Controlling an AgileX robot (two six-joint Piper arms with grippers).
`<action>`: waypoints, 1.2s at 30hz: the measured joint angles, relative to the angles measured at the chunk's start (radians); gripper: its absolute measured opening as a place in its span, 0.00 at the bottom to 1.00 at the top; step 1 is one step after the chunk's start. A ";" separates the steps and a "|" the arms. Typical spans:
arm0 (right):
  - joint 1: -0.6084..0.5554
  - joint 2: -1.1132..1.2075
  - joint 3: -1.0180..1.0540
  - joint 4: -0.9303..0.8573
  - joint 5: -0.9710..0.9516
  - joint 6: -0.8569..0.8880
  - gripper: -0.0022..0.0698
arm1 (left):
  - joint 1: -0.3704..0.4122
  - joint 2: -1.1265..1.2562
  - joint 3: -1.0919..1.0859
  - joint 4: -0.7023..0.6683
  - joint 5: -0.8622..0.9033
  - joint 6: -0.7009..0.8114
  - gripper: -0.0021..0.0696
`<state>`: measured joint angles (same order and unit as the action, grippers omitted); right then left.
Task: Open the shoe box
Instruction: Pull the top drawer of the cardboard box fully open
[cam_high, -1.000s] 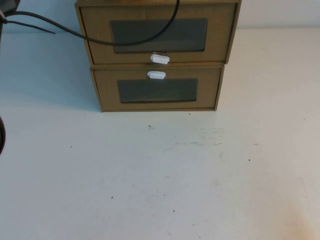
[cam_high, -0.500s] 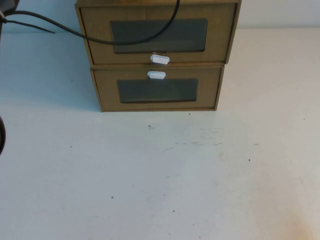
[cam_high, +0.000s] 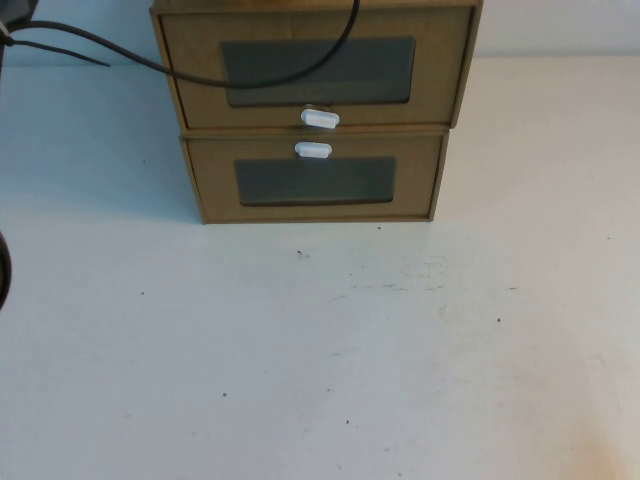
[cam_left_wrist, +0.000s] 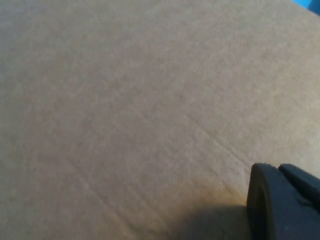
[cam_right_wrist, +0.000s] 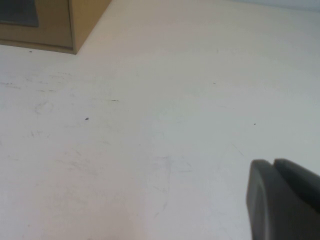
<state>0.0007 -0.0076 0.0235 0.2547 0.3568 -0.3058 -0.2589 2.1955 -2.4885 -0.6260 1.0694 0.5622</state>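
My right hand is pressed together with nothing in it. It hangs above bare worktop, out to the right of the stack, and its wrist camera catches only a front corner of the lower shoe box. My left hand sits very close to a plain brown cardboard face that fills its whole view. I take that to be a panel of the stack, but I cannot tell which one, whether the hand touches it, or whether the hand is spread or closed. Neither hand shows in the high view.

From above, the two boxes stand stacked at the far middle of the worktop. The upper shoe box rests squarely on the lower shoe box. Each has a dark window in its front and a small white pull tab, the upper tab just above the lower tab. Both fronts sit flush in their frames, so both are closed. A black cable droops across the upper window.

Over the last second nothing has moved. The tabs, fronts and cable lie exactly as they did, and my right hand has stayed clamped. I read that as the opening not having begun. A hand has yet to reach one of the tabs, and the closed right hand would need to spread before it could pinch one.
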 joint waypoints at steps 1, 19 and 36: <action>0.000 0.000 0.000 0.000 0.000 0.000 0.01 | 0.000 0.000 -0.002 0.000 0.004 -0.005 0.02; 0.000 0.000 0.000 0.572 -0.184 0.000 0.01 | 0.000 0.003 -0.080 0.044 0.069 -0.062 0.02; 0.000 0.000 -0.010 0.735 -0.187 0.000 0.01 | 0.000 0.038 -0.086 0.039 0.037 -0.062 0.02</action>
<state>0.0007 -0.0076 0.0133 0.9897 0.1694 -0.3058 -0.2589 2.2336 -2.5750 -0.5871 1.1066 0.5004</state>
